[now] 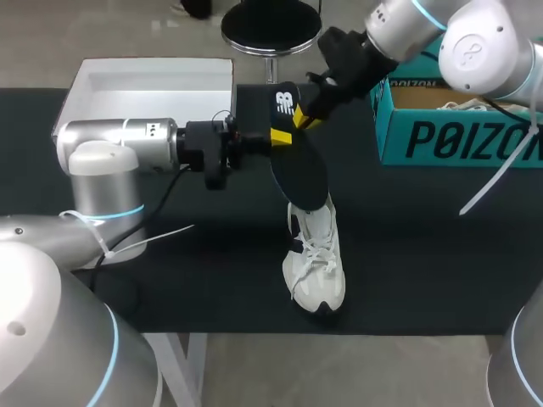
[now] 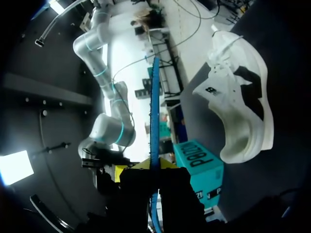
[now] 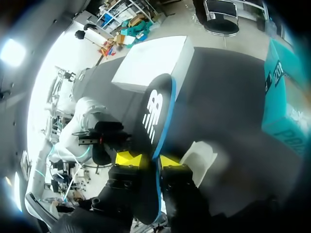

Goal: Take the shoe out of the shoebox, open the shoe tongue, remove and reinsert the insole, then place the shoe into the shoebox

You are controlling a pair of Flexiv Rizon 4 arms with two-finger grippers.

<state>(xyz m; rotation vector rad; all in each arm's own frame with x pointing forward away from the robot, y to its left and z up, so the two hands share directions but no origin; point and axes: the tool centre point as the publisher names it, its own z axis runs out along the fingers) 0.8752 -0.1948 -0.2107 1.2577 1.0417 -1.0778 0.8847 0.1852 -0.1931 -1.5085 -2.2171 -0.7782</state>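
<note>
I hold the insole [image 1: 301, 170] in the air above the worktop [image 1: 424, 237], and only my left pincer has it; the right one is opening to let go. My left pincer [image 1: 278, 137] comes in from the left side and is closed on the insole's edge, just below the white logo. In the left wrist view the insole [image 2: 154, 111] shows edge-on as a thin blue line running straight out from between my yellow tips, which press on it from both sides [image 2: 149, 167]. My right pincer [image 1: 305, 117] reaches down from the far right corner and is opening around the same end of the insole from the other side. In the right wrist view its two yellow tips [image 3: 149, 159] sit on either side of the black insole [image 3: 154, 111].

The shoe [image 1: 316, 259], white with dark patches, stands upright on the worktop below the insole, laces up, its toe toward the near edge. The insole's lower end overlaps the shoe's heel opening in the head view; I cannot tell whether they touch. From my left wrist the shoe [image 2: 243, 102] lies beside the insole, apart from it.

The teal shoebox [image 1: 462, 136] sits open at the far right of the worktop, and a white box [image 1: 153, 89] at the far left.
</note>
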